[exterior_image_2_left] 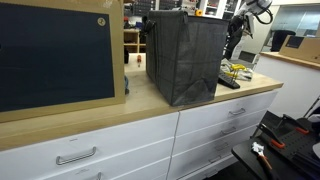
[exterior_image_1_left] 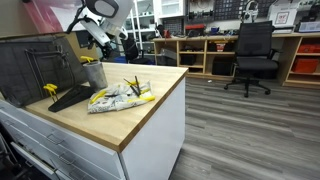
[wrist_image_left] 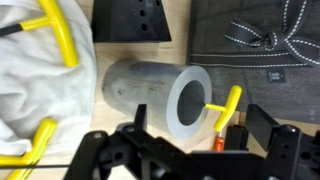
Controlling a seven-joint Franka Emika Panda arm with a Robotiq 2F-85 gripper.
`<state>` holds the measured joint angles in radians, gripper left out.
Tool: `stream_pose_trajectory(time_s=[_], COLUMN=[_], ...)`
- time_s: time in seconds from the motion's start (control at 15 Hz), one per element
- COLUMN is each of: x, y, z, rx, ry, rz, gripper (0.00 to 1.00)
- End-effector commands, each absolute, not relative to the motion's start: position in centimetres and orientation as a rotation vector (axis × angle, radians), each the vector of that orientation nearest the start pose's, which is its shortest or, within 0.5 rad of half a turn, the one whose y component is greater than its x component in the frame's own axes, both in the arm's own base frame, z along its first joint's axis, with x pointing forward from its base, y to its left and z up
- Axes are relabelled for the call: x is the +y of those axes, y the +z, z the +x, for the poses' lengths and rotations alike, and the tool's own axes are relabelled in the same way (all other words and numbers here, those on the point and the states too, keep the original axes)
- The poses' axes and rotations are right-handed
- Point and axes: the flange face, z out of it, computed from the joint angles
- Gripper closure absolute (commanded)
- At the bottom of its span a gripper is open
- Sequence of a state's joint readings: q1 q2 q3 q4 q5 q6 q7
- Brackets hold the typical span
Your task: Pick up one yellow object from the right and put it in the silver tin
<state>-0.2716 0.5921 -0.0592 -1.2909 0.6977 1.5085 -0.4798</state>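
— So, how does the claw (wrist_image_left: 195,142) stand?
— Wide open. Both black fingers (wrist_image_left: 105,155) are spread apart and grip nothing. It hangs above and to one side of the silver tin (wrist_image_left: 140,95).
— And the tin itself?
— On the wooden tabletop (wrist_image_left: 182,30), with its round mouth turned toward the wrist camera. A yellow piece (wrist_image_left: 226,104) shows at the right edge of that mouth, between the spread fingers and not clamped by them. I cannot tell whether it is inside the tin or only leaning on the rim.
— What lies around it?
— Just left of the tin is a white cloth (wrist_image_left: 30,90) with more yellow T-shaped pieces (wrist_image_left: 60,35) on it. On the far side is a black wedge (wrist_image_left: 130,20), and far right a dark grey cloth (wrist_image_left: 250,40) with pale stitching.
— And from outside?
— In an exterior view the arm (exterior_image_1_left: 100,20) bends down over the far end of the tabletop, beside the dark fabric bin (exterior_image_1_left: 35,65). The white cloth lies nearer. An office chair (exterior_image_1_left: 252,55) stands well apart on the floor.
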Motion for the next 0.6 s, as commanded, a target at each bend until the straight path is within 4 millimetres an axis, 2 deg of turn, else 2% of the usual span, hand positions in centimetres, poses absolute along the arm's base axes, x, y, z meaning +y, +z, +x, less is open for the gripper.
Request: stream_pose_trajectory(time_s=[0.0,0.27,0.53], x=[-14.0,-12.7,-9.6], y=[41.4,41.4,41.6], z=[66.3,66.6,67.4], rx=[0.034,0.203,0.324], ry=[0.088,0.118,0.168], rz=[-2.568,-2.742,-2.819], gripper=[0.0,0.0,0.0])
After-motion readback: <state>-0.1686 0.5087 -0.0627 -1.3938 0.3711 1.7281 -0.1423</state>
